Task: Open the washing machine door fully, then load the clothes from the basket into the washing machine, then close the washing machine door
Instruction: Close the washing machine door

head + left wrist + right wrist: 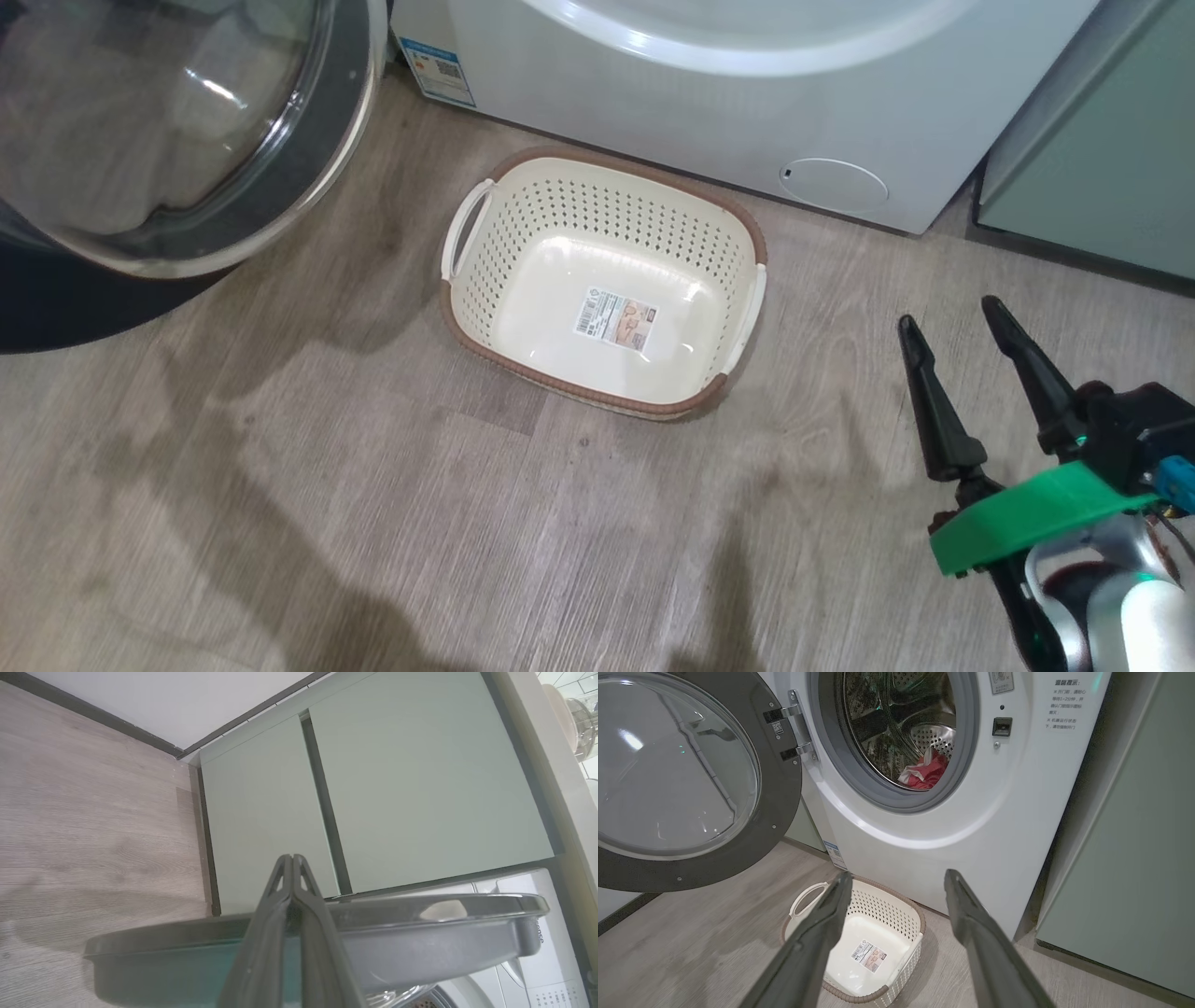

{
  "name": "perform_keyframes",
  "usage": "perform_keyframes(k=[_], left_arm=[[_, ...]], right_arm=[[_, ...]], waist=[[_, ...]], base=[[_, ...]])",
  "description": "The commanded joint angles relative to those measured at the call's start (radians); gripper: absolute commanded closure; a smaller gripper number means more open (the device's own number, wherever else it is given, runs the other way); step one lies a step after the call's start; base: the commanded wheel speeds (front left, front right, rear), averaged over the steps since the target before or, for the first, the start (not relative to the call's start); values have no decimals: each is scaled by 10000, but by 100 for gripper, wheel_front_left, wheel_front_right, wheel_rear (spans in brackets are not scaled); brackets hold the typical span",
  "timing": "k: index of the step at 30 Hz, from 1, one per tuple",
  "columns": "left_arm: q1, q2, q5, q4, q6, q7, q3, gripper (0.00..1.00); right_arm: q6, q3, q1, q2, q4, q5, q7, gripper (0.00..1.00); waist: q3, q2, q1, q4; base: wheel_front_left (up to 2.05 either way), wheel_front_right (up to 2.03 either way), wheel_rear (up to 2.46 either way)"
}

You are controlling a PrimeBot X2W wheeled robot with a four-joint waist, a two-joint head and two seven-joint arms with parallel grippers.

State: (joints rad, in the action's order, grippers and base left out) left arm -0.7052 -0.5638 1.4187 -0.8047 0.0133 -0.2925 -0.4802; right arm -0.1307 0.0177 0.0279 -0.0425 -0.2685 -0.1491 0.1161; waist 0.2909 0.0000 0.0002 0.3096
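Note:
The cream basket [560, 219] stands on the floor before the white washing machine [709, 112], holding nothing but its label sticker. The washing machine door [308, 177] hangs open at the upper left. My right gripper [948, 313] is open and holds nothing, right of the basket. From the right wrist, my right gripper [899, 875] points over the basket [887, 905] toward the washing machine [971, 826]; the red clothes [924, 772] lie in the drum, with the door [780, 798] swung left. My left gripper [292, 857] is shut, crossing the door's dark rim [420, 933]; contact is unclear.
A pale green cabinet [1102, 140] stands right of the machine, close to my right gripper. More green cabinet doors [397, 788] fill the wall beyond the open door. Bare wood floor [373, 485] lies in front of the basket.

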Motion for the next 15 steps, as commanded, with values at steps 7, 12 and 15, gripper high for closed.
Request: perform_keyframes(k=[7,12,15], left_arm=[[-333,-611,246,-20,374,-476,-108,100],[-211,-562,518,9,588,-1151,-99,100],[-88,-517,743,95,675,-1656,-121,100]], right_arm=[[0,-242,-297,-77,-410,85,19,0],[0,-205,-286,-77,-352,35,-26,0],[0,-190,-241,-77,-285,-13,-77,0]], waist=[[80,0,-2,-105],[16,0,-2,-100],[-104,0,-2,-68]], base=[[0,0,0],[0,0,0],[0,0,0]])
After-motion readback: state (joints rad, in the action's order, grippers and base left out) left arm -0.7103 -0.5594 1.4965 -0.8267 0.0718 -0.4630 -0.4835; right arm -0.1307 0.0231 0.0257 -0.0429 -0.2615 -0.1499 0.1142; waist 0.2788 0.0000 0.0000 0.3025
